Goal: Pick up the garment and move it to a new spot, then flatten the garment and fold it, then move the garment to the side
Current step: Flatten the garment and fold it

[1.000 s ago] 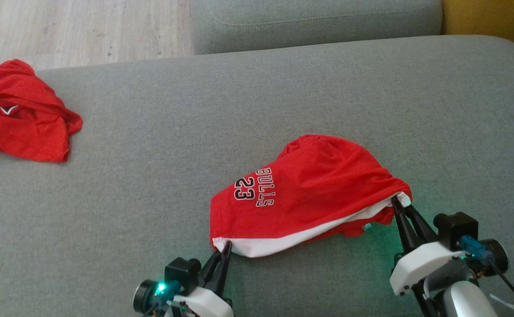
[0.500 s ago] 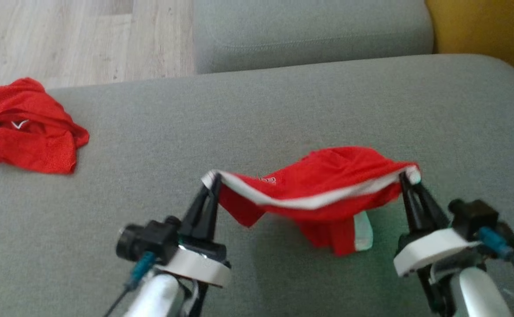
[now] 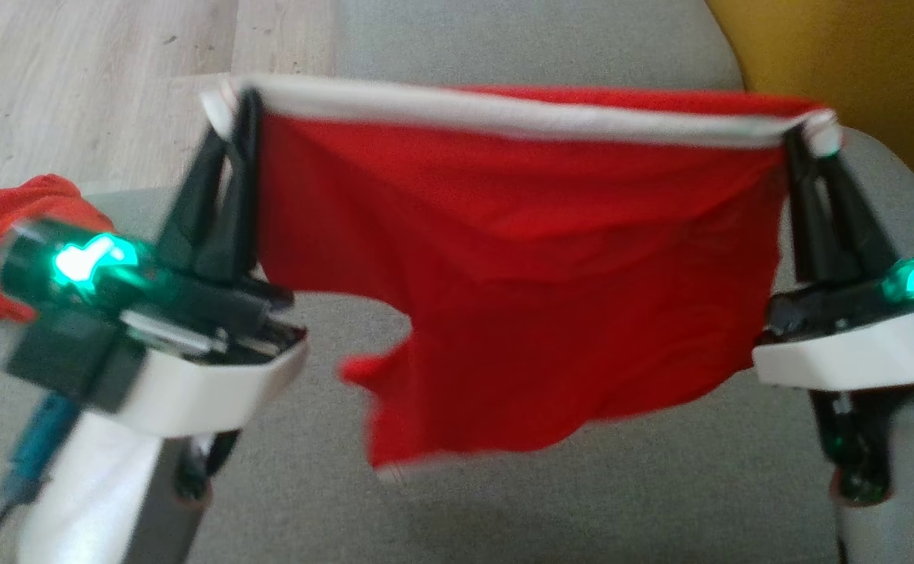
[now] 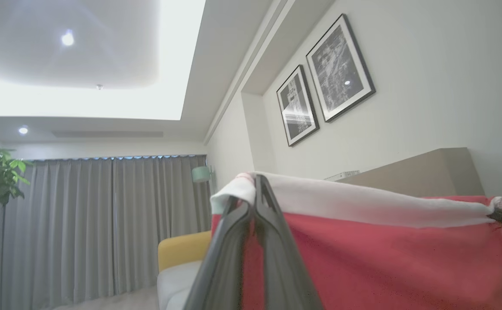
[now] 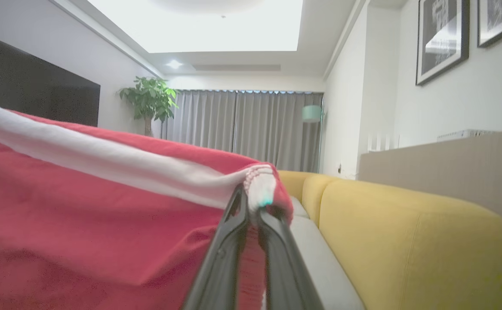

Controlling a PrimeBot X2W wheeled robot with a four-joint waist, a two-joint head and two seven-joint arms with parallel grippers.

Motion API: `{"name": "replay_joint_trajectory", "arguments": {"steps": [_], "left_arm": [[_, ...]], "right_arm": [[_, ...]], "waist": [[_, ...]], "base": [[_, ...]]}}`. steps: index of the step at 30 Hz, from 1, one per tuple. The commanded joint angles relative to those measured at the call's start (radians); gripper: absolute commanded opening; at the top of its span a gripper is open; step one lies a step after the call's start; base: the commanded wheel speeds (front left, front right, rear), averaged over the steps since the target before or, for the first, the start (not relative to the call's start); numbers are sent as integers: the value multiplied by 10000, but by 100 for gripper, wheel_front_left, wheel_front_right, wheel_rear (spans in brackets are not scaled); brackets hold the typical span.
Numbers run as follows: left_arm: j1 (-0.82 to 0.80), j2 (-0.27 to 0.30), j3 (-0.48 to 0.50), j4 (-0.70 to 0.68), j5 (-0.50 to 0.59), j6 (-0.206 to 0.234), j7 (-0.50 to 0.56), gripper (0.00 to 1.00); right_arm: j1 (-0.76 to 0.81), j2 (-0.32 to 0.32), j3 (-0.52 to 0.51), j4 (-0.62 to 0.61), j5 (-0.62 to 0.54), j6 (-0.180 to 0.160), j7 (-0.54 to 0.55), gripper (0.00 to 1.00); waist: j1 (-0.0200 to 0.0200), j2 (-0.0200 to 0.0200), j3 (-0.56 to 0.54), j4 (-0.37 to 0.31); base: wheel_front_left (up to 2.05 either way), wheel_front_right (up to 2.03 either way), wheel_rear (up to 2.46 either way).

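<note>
Two claws hold one red garment (image 3: 519,258) stretched in the air over a grey sofa (image 3: 582,509). The left claw (image 3: 241,100) is clenched on one end of its white band (image 3: 503,111) and the right claw (image 3: 800,135) on the other. The cloth hangs between them with a ragged lower edge above the seat. The head view alone takes in a second red garment (image 3: 30,207), crumpled at the sofa's left edge, and a strip of wooden floor (image 3: 112,63) beyond it. The left wrist view, tilted up along its two pressed-together fingers, shows two framed pictures (image 4: 341,69) on the wall, a lit ceiling panel (image 4: 83,86) and grey curtains (image 4: 104,224). It also catches the tip of the right claw at the band's far end. The right wrist view shows one yellow sofa (image 5: 405,237) just beyond the garment, one leafy plant (image 5: 147,99) by the curtains, and a dark panel (image 5: 31,90) on the left wall.
</note>
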Motion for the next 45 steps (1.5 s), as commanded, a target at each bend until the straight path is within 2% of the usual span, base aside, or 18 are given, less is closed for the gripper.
{"name": "replay_joint_trajectory", "arguments": {"steps": [1,6,10,14,18,22,25,29,34,39,42,45], "left_arm": [[-838,387,553,-679,26,-30,273,0],[-1692,845,796,-1379,-173,-252,1301,0],[-2206,915,829,-730,-700,-506,1953,0],[-3103,1142,771,445,-790,-918,2131,0],[-4814,1305,716,1731,-674,-1246,1969,0],[-7011,1436,572,3194,-369,-1458,1461,0],[-8548,1399,561,4215,-92,-1510,705,0],[-9688,1118,524,5324,95,-1525,-330,0],[-9477,776,70,5963,-35,-1586,-794,0],[-8499,581,56,5825,-270,-1605,-988,0],[-6983,350,403,4952,-373,-1616,-1008,0],[-5707,209,594,4207,-277,-1626,-1010,0]], "right_arm": [[-654,-136,204,-767,88,37,209,0],[-920,-329,173,-1787,197,37,903,0],[-1203,-436,288,-1460,354,37,1320,0],[-2192,-634,743,-237,622,37,1410,0],[-4172,-594,1120,1432,697,37,1120,0],[-6748,-368,1149,3297,173,37,247,0],[-8435,-10,869,4580,-290,37,-683,0],[-9690,207,765,6013,-1226,37,-1794,0],[-9637,280,858,7297,-1305,37,-2552,0],[-9109,285,1020,8257,-1097,37,-2960,0],[-8369,286,1110,8745,-836,37,-3209,0],[-7579,287,1189,8673,-620,37,-3262,0]], "waist": [[1,-1,-1,-10],[1,-1,178,-34],[1,-1,610,-74],[1,-1,1649,-188],[1,-1,2939,-298],[1,-1,3763,-379],[1,-1,4155,-425],[1,-1,4525,-309],[1,-1,5357,-14],[1,-1,5960,187],[1,-1,6120,269],[1,-1,5907,289]], "base": [[0,0,0],[0,0,0],[0,0,0],[0,0,0],[0,0,0],[0,0,0],[0,0,0],[0,0,0],[0,0,0],[0,0,0],[0,0,0],[0,0,0]]}}
